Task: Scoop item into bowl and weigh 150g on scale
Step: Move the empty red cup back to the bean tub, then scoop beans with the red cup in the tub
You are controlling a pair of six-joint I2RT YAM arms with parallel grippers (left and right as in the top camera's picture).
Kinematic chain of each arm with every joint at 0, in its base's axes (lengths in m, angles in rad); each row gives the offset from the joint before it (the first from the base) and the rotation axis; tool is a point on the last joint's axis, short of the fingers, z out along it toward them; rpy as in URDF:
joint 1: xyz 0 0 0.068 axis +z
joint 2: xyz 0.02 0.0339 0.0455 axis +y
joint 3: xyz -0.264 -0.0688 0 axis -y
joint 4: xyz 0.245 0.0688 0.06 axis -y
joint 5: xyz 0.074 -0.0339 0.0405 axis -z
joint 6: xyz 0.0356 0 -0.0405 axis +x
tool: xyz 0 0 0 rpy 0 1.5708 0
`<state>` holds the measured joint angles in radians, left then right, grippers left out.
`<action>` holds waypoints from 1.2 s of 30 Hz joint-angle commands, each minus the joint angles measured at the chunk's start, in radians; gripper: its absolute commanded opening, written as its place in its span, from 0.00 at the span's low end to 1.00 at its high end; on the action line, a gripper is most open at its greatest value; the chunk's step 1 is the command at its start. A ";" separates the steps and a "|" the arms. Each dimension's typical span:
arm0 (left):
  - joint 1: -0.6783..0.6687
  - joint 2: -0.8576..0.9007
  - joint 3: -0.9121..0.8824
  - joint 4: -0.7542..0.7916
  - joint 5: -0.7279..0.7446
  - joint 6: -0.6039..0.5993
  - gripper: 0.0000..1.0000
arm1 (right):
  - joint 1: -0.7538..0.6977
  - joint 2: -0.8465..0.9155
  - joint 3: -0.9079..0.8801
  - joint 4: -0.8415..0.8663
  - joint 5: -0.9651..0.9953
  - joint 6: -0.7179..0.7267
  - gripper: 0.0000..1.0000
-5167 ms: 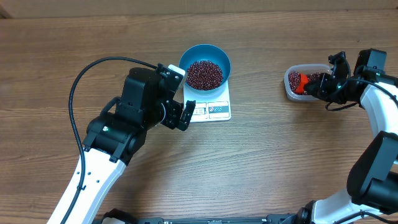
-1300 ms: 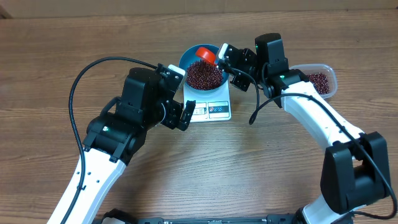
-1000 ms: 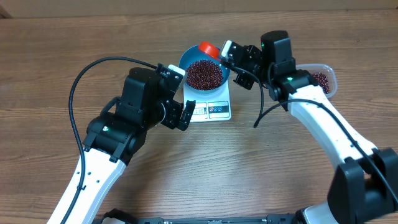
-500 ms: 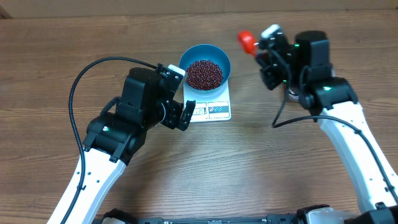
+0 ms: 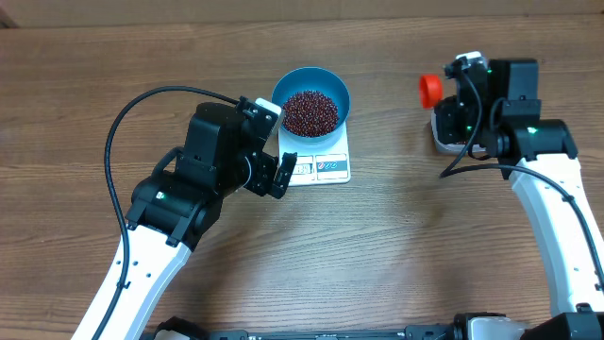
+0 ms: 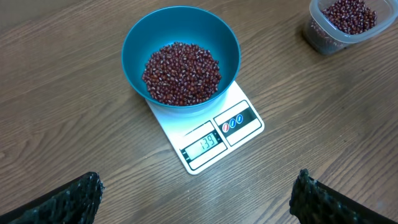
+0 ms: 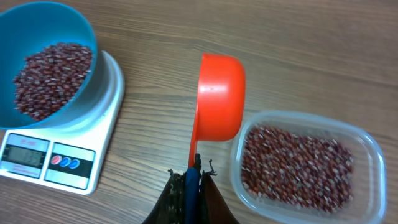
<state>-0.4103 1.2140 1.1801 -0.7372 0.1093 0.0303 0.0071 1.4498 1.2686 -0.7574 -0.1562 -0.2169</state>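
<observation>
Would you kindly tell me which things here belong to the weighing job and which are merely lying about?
Job: blue bowl, beans, white scale, orange scoop held by the right gripper, clear tub of spare beans.
Merely about: wooden table, left arm's black cable.

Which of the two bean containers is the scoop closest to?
The clear tub, the one off the scale: the orange scoop is right by its corner. The blue bowl sits apart on the scale.
</observation>
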 commanded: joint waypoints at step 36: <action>0.004 0.009 0.000 0.000 0.014 0.019 1.00 | -0.188 0.252 0.007 -0.097 0.100 0.116 0.04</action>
<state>-0.4103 1.2140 1.1801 -0.7372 0.1097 0.0303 -0.1768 1.6703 1.2686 -0.8585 -0.0624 -0.1085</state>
